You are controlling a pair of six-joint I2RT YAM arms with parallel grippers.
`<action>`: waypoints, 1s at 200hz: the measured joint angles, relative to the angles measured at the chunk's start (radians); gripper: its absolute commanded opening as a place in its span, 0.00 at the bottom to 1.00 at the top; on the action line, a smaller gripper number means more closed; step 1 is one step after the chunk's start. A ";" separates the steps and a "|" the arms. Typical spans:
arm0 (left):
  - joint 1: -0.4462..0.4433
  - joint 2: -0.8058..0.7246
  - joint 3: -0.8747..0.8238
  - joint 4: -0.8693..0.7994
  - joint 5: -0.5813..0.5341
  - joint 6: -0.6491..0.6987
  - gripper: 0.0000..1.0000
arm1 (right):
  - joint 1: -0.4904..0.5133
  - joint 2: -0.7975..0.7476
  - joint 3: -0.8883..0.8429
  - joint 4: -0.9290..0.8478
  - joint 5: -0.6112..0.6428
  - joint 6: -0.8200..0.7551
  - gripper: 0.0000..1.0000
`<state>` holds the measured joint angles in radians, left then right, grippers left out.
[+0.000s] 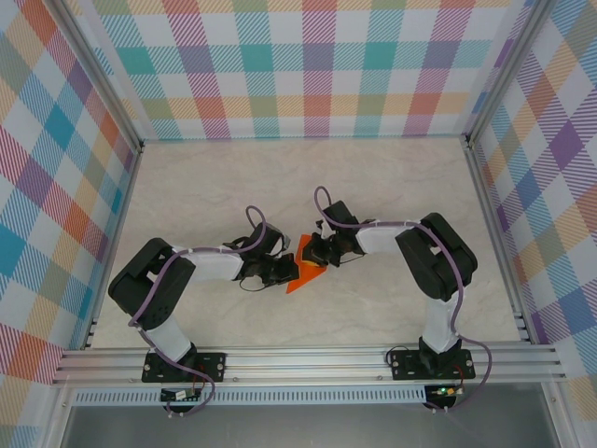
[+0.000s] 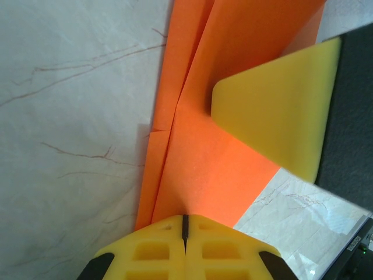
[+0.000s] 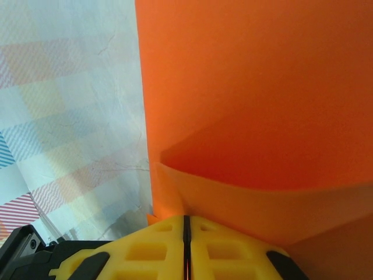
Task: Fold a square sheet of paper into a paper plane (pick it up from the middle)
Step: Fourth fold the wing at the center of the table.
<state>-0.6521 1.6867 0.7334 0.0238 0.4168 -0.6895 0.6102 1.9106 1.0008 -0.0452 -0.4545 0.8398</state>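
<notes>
The square sheet of paper (image 1: 306, 273) is bright orange and folded into layers, tapering to a point at its lower left on the table's middle. My left gripper (image 1: 283, 272) meets it from the left and my right gripper (image 1: 315, 254) from the upper right. In the left wrist view the yellow jaws of the left gripper (image 2: 185, 224) are shut on the near edge of the sheet (image 2: 221, 157), whose long crease runs away from them. A yellow finger (image 2: 274, 116) of the right gripper rests on the paper there. The right gripper (image 3: 186, 224) is opening at a curled flap of the sheet (image 3: 262, 87).
The marble-patterned table (image 1: 280, 177) is walled on three sides by checked panels (image 1: 308, 65). An aluminium rail (image 1: 308, 359) runs along the near edge, where both arm bases are bolted. Bare tabletop (image 2: 70, 116) lies left of the paper.
</notes>
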 measured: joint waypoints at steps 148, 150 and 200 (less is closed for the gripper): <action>0.000 0.001 -0.017 0.048 -0.010 0.006 0.01 | -0.144 0.058 0.071 -0.024 -0.064 -0.048 0.11; 0.000 0.001 -0.017 0.048 -0.010 0.006 0.01 | -0.147 0.058 0.071 -0.024 -0.063 -0.049 0.11; 0.000 0.001 -0.018 0.051 -0.010 0.006 0.01 | -0.220 0.084 0.125 -0.050 -0.019 -0.082 0.11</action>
<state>-0.6521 1.6875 0.7155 0.0746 0.4072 -0.6838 0.3904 1.9942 1.1259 -0.0948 -0.4732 0.7574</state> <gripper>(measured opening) 0.045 0.108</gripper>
